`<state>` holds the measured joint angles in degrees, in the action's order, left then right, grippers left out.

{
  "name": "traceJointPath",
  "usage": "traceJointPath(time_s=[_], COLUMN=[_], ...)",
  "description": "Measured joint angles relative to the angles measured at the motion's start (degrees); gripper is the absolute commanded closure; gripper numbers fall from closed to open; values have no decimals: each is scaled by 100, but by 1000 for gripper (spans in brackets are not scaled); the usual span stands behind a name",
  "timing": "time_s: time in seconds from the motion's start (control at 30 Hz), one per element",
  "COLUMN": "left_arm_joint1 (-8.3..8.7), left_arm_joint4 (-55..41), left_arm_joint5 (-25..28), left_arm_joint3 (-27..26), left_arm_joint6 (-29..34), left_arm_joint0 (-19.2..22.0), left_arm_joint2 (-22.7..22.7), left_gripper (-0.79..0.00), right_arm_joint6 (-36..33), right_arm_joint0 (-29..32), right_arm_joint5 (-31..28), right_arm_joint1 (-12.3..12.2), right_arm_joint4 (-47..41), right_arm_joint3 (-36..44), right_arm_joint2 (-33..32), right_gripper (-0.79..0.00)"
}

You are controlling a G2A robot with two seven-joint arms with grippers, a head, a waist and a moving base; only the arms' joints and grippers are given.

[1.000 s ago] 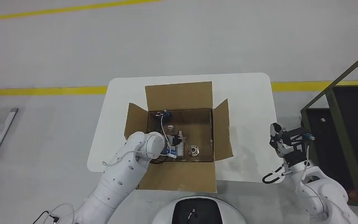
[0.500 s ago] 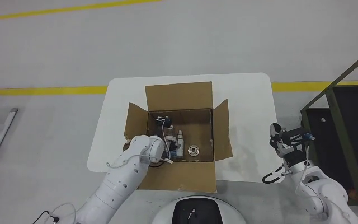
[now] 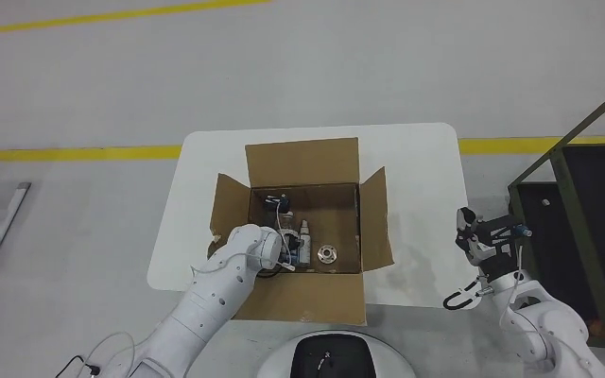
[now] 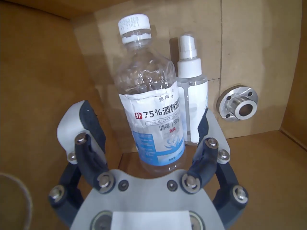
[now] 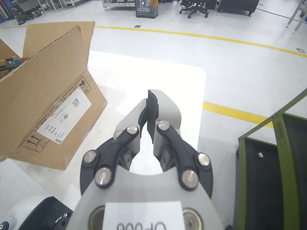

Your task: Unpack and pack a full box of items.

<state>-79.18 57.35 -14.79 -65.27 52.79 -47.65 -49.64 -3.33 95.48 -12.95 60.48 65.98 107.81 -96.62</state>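
Note:
The open cardboard box stands in the middle of the white table. Inside it lie a clear alcohol bottle with a white cap, a small spray bottle beside it, and a metal flange. My left gripper is down in the box's left part, open, one finger on each side of the alcohol bottle with a gap to each. My right gripper is shut and empty above the table's right edge, well clear of the box.
A green-framed cart stands just right of the table, close to my right arm. The box flaps stand outward on all sides. A loop of my arm's own cable shows inside the box near my left gripper.
My left arm has shifted slightly inside the box, bringing its gripper closer around the alcohol bottle. The right arm has not moved.

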Motion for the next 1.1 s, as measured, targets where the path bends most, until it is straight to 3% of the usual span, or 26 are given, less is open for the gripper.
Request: traceJointPath(time_s=[0.13,0.17,0.2,0.23,0.3,0.7,0.97,1.1], left_arm_joint1=[-57,-69,-81,-96,-116,-142,-97,-92], left_arm_joint4=[-63,-75,-83,-89,-96,145,388,448], left_arm_joint5=[25,29,30,31,33,78,178,217], left_arm_joint3=[234,281,323,369,419,409,260,151], left_arm_joint6=[-66,-81,-90,-99,-111,-87,98,162], left_arm_joint0=[72,89,106,128,154,209,54,17], left_arm_joint2=[46,55,63,74,86,26,-59,-100], left_gripper=[-742,-674,-536,-468,-406,-570,-529,-585], right_arm_joint6=[0,0,0,0,0,0,0,0], right_arm_joint0=[0,0,0,0,0,0,0,0], right_arm_joint5=[0,0,0,0,0,0,0,0], right_arm_joint1=[0,0,0,0,0,0,0,0], right_arm_joint4=[0,0,0,0,0,0,0,0], right_arm_joint3=[0,0,0,0,0,0,0,0], right_arm_joint2=[0,0,0,0,0,0,0,0], right_gripper=[0,0,0,0,0,0,0,0])
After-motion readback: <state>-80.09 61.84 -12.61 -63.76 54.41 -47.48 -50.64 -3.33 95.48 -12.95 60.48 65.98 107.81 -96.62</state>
